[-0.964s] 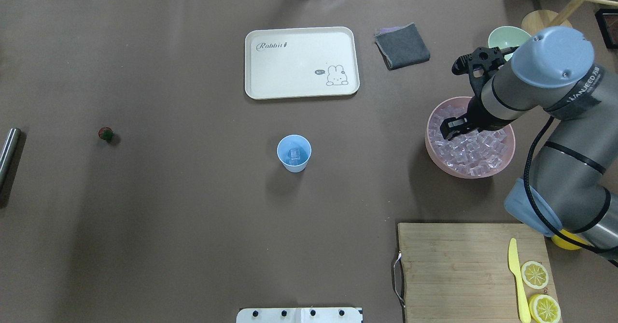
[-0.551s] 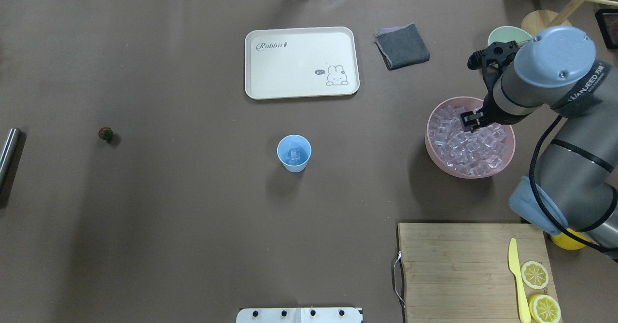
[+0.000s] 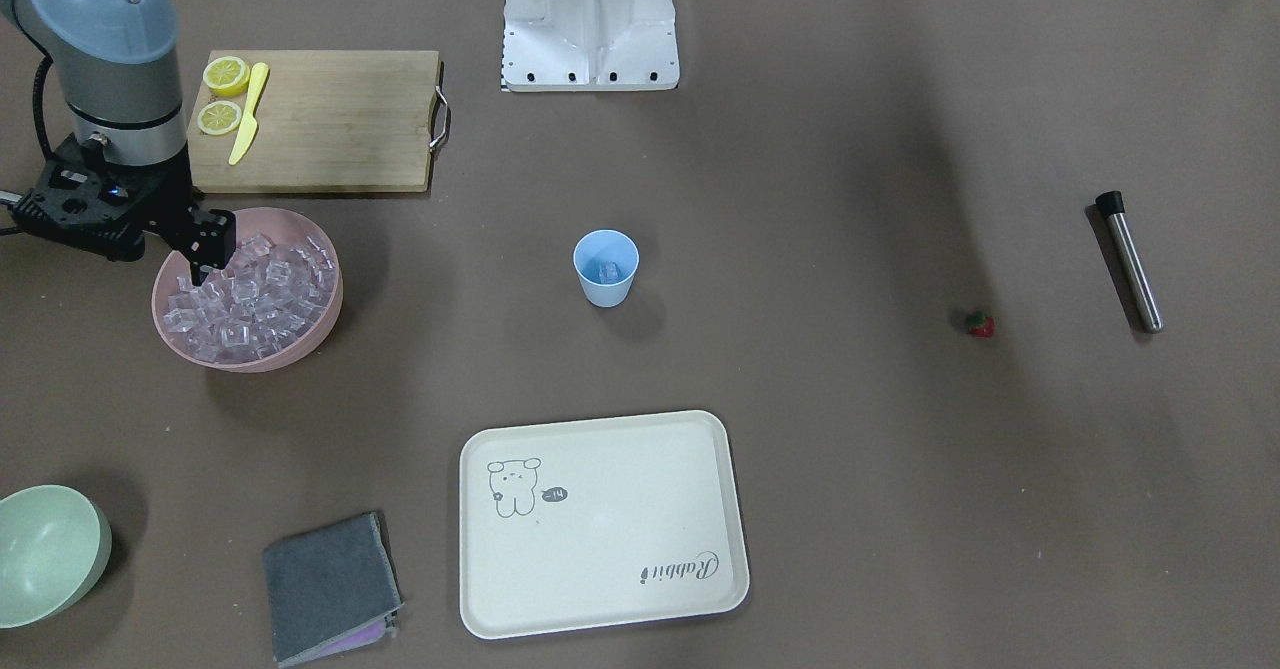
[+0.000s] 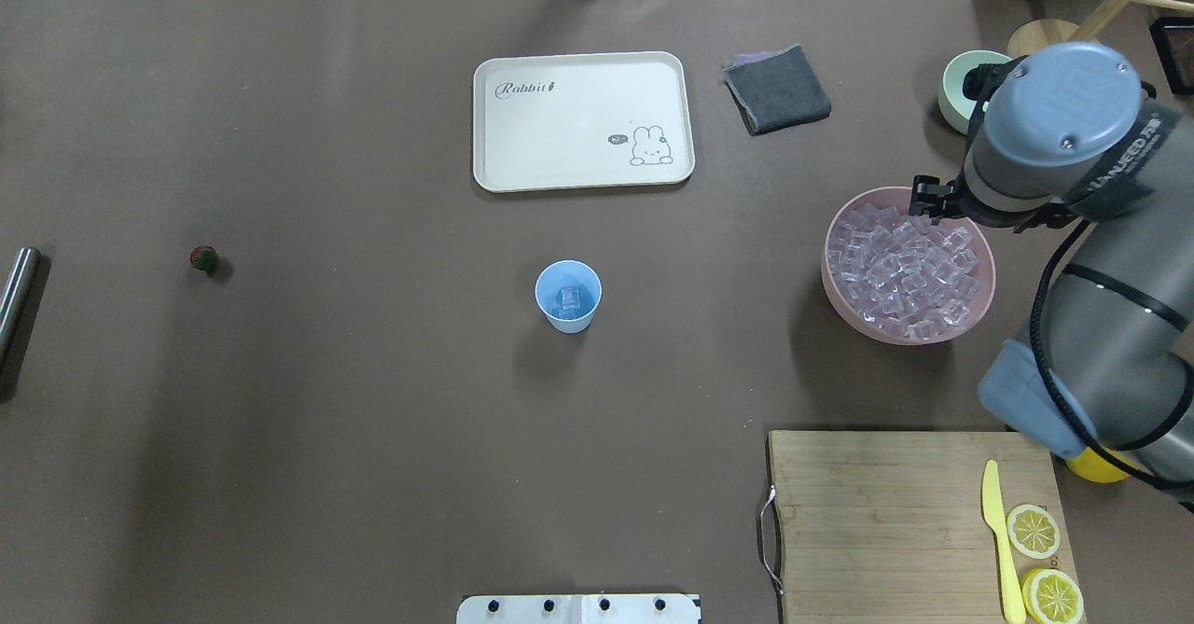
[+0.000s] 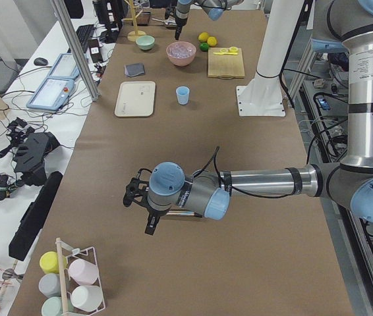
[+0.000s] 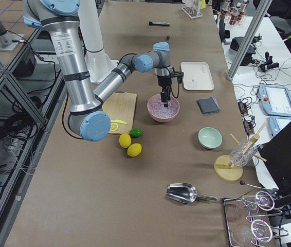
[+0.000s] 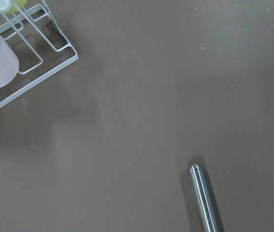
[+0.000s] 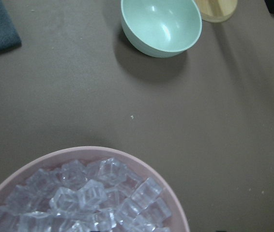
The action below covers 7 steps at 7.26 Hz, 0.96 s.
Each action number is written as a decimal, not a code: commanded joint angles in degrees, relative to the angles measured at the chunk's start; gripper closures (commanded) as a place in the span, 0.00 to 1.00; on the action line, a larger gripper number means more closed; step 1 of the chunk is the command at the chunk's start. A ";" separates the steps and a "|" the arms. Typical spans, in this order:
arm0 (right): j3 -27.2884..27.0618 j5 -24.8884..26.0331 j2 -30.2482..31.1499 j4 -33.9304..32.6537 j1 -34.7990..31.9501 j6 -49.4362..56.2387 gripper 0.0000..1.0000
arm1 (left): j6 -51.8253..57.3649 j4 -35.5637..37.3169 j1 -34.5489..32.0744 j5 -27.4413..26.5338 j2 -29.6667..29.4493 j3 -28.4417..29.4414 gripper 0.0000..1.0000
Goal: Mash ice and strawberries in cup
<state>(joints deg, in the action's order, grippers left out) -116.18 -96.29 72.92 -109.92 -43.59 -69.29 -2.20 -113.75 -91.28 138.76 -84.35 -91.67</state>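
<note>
While the right gripper (image 3: 197, 267) hangs over the pink bowl (image 3: 330, 324), its fingers point slantwise down at the heap of ice (image 3: 250, 299) and reach near the top cubes, at the side of the bowl away from the cup (image 3: 605, 289). Whether the tips touch the ice cannot be told. Its jaws stand most of the way open.

From this gripper the cup stands well apart, toward the middle of the table, upright, with a few clear cubes (image 3: 607, 270) inside it. The strawberry (image 3: 981, 324) lies much farther out beyond the cup and alone on the table, and near it lies a metal rod (image 3: 1130, 264). On the side of the gripper toward the robot base is the cutting board (image 3: 330, 119); on the opposite side, apart from it, stands the pale-green bowl (image 8: 161, 24).

The left gripper (image 5: 148, 220) hovers well above the table at the far end from the cup. Just beside it lies the metal rod, and a wire rack (image 7: 30, 63) is near. Its opening cannot be judged.
</note>
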 commanded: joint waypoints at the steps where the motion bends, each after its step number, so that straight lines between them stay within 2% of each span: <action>1: 1.04 5.67 -4.52 -3.98 6.41 -15.48 0.13 | 0.09 0.02 0.05 -0.07 0.06 0.00 0.02; 2: 1.31 7.33 -3.85 -5.29 6.50 -19.00 0.13 | 0.09 0.02 0.05 -0.07 0.06 0.17 0.02; 3: 2.00 12.22 -3.67 -5.65 6.59 -26.08 0.11 | 0.09 0.02 -0.04 -0.07 0.06 0.09 0.02; 5: 3.32 13.24 -3.40 -5.75 6.07 -29.30 0.11 | 0.00 0.02 0.05 -0.07 0.15 0.09 0.02; 6: 4.03 14.11 -3.14 -5.74 6.41 -32.80 0.13 | 0.09 0.02 0.05 -0.07 0.06 0.09 0.02; 7: 5.60 15.60 -3.05 -5.66 6.41 -33.18 0.20 | 0.09 0.02 0.05 -0.07 0.15 0.00 0.02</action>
<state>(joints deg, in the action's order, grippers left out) -112.09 -82.24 69.68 -115.64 -37.25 -100.70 -2.14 -113.73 -91.23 138.69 -84.24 -91.60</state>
